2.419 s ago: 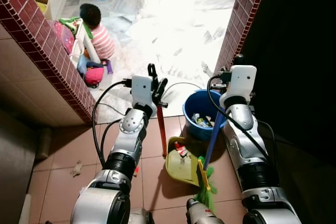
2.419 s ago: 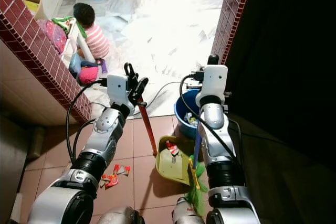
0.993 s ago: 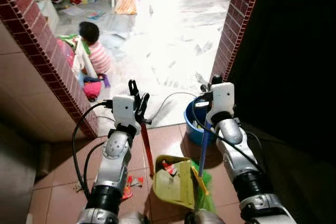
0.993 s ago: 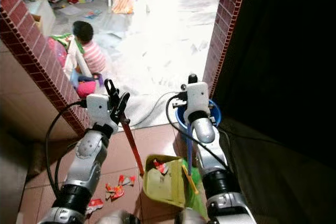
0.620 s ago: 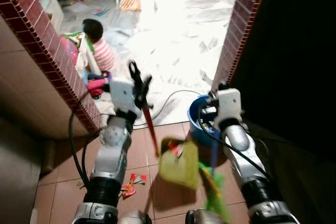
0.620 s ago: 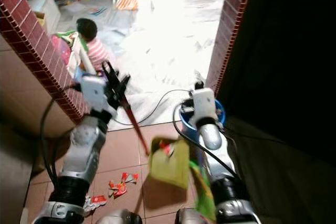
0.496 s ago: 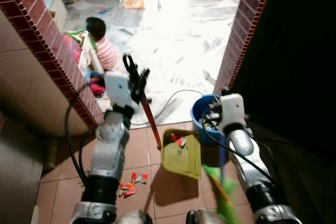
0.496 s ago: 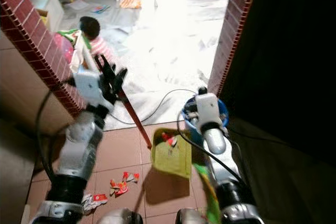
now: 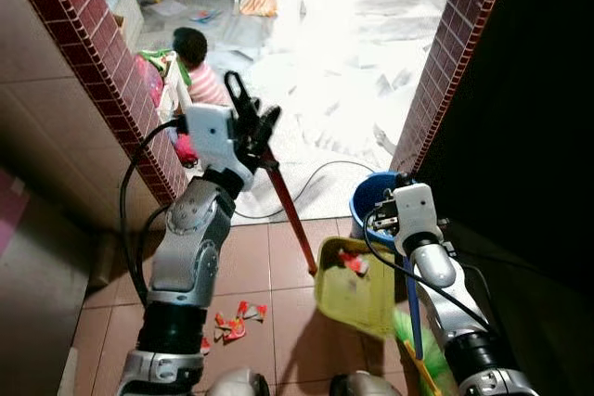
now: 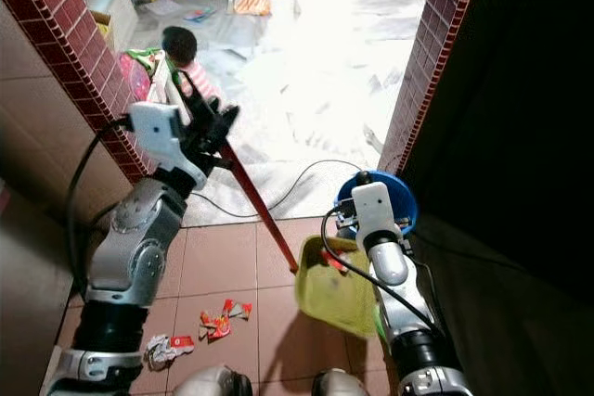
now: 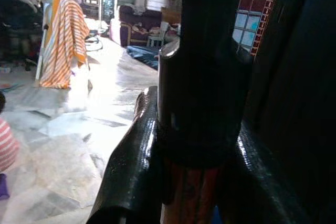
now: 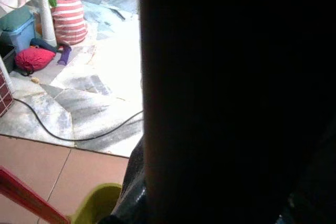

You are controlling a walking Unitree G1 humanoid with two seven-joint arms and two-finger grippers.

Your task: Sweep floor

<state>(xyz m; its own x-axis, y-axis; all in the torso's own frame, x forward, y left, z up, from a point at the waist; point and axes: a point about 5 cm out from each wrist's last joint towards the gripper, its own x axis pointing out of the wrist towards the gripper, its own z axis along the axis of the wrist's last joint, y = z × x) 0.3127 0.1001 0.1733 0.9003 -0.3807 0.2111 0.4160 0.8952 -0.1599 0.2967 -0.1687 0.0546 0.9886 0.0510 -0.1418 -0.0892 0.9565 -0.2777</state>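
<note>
Above the brown tiled floor (image 9: 243,266) hangs a yellow plastic dustpan (image 9: 355,287) beside the blue bucket (image 9: 373,194); left gripper (image 9: 252,136) jaws are clamped on its red handle (image 9: 290,209), right jaws I cannot tell.

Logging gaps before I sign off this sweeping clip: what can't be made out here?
- Right claw: the right arm's white wrist housing covers it in the head views; a dark shape blocks its wrist view.
- Blue bucket: contents hidden behind that arm.
- Broom: blurred, bristles cut by the bottom edge.
- Red scraps: too small to identify.

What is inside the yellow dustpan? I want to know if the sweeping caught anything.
A red scrap lies in the dustpan, held up by the left claw through its red handle. The pan's lower part is blurred.
</note>
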